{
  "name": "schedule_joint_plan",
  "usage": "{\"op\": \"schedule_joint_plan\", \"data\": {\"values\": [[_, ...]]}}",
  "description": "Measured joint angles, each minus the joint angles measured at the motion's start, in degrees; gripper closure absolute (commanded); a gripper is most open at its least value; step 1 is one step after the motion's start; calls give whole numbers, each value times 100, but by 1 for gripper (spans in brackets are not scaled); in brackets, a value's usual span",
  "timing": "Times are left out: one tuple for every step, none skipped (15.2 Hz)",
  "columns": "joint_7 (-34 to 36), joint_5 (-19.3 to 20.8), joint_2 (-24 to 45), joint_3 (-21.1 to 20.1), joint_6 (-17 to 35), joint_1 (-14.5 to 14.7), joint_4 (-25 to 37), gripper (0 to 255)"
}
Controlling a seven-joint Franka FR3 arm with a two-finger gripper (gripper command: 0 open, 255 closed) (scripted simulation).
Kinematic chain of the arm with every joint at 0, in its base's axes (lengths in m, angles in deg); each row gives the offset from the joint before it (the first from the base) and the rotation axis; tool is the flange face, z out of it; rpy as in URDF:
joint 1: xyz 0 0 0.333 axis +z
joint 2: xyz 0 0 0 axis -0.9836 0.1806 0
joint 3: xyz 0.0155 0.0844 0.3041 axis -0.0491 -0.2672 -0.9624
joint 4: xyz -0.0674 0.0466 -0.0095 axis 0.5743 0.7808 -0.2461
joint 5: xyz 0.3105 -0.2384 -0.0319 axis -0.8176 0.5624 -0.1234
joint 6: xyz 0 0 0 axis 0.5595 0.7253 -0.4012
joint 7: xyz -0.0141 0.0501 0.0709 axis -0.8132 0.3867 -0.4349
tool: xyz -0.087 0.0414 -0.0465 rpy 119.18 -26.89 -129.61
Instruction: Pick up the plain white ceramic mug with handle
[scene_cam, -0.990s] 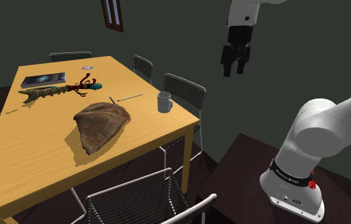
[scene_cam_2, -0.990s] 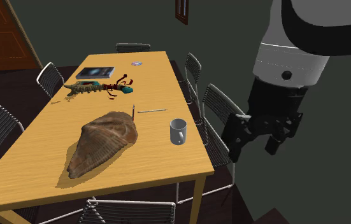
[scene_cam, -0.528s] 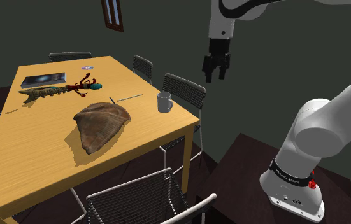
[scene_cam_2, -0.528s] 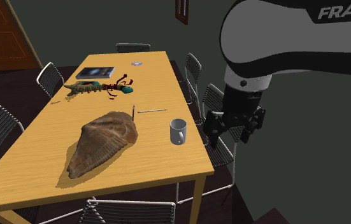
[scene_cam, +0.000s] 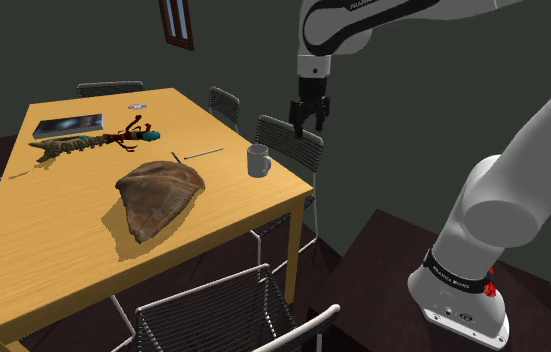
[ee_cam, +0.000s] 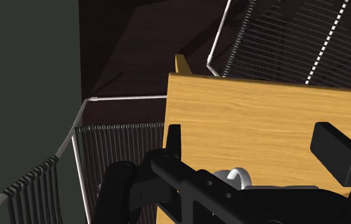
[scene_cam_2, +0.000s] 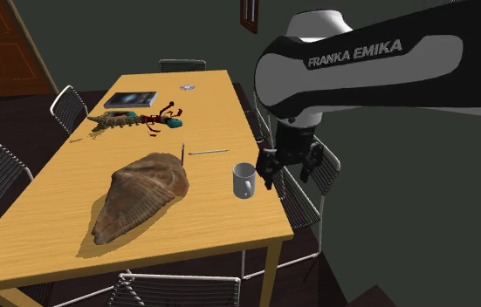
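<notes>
**Lining up over the mug before we go down**

The grey mug with a handle [scene_cam: 258, 160] stands upright on the yellow wooden table [scene_cam: 63, 240], close to the table's edge and corner on the shoulder view's right. It is well apart from the brown ribbed shell-shaped object [scene_cam: 158, 195]. Our all-black two-finger gripper [scene_cam: 309, 128] hangs with its fingers spread and nothing between them. It is higher than the mug, over the back of the wire chair [scene_cam: 298, 145] by that edge.

In the second exterior view the gripper [scene_cam_2: 288, 177] sits just beside the mug [scene_cam_2: 243, 180], on the chair side. In the wrist view we see the table edge ahead of the gripper [ee_cam: 250, 137]. A pale curve of the mug [ee_cam: 236, 177] peeps out low against the hand, so we judge that we are not yet centred on it.

To do this well, we first carry the hand in over the table until the mug lies between the fingers. We then turn the wrist so that the handle stays clear of both. Next we lower straight down and close on the wall. We keep the descent slow, since a nudge could push the mug off the nearby edge
</notes>
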Motion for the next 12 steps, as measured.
{"op": "schedule_joint_plan", "data": {"values": [[-23,4,224,8,101,-1,137,0],[-44,5,462,14,197,0,293,0],[-62,7,663,18,298,0,405,0],[-73,7,865,18,411,3,507,0],[-76,5,1101,13,481,10,688,0],[-119,11,1309,31,527,-6,861,0],[-137,18,1485,37,555,-12,1022,0],[-141,15,1693,32,631,-7,1169,0],[-149,14,1936,31,672,-8,1383,0],[-149,16,2150,27,712,-5,1571,0],[-143,14,2395,19,743,1,1801,0],[-170,17,2592,25,751,-12,2000,0]]}}
